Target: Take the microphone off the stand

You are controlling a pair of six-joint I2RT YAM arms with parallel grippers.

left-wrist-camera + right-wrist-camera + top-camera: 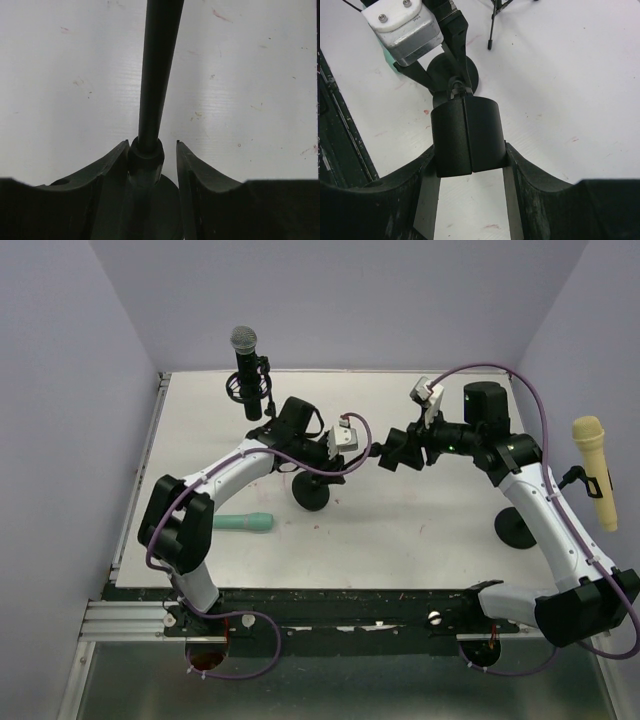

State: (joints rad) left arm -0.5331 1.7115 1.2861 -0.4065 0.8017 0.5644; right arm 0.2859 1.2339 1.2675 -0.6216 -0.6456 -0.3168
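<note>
A black stand [310, 492] with a round base is in the middle of the table. My left gripper [312, 466] straddles its pole [157, 65]. The left finger touches the pole's collar [145, 152], and a gap shows at the right finger [192, 170], so the left gripper [152, 143] is open. My right gripper [388, 454] is shut on the stand's black clip [467, 132], with the right gripper [470, 150] fingers pressed on both its sides. No microphone shows in the clip. A teal microphone [245, 523] lies flat on the table, left of the base.
A black microphone [246, 365] stands on a tripod at the back left. A yellow microphone [594, 470] sits on another stand at the right, its round base [515, 528] near my right arm. The table's raised edge [140, 470] runs along the left.
</note>
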